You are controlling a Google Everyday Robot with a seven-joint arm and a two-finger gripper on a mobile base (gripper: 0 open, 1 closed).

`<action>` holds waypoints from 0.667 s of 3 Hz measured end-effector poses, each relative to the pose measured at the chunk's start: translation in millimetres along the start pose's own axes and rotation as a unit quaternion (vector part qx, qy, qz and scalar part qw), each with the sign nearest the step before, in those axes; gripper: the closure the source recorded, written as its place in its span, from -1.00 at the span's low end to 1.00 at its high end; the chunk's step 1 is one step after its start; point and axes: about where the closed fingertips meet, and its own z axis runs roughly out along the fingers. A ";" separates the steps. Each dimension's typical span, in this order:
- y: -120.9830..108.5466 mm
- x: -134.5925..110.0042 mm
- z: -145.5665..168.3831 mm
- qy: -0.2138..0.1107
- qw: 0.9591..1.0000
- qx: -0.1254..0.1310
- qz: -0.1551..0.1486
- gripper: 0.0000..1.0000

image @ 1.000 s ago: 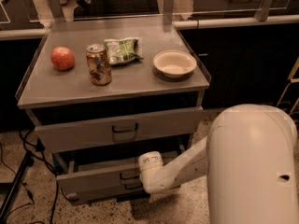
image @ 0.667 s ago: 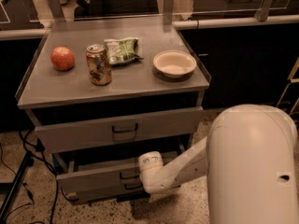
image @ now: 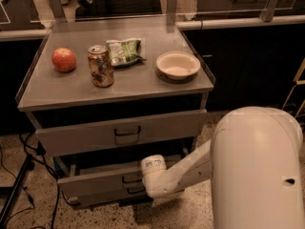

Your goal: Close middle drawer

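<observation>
Speckled flr [image: 190, 211], dark cabinets [image: 252, 66] behind, dim.

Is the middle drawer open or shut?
Open: the middle drawer juts out beyond the top drawer, its inside showing. The gripper is at its front panel.

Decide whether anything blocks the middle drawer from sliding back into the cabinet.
Nothing visible does. The middle drawer stands pulled out, the gripper is right at its front panel beside the handle, and the dark space behind it shows no object.
</observation>
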 end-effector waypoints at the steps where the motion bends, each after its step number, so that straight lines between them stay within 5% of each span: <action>1: 0.0 0.0 0.0 0.000 1.000 0.000 0.000 -0.78; 2: 0.0 0.0 0.0 0.000 1.000 0.000 0.000 -1.00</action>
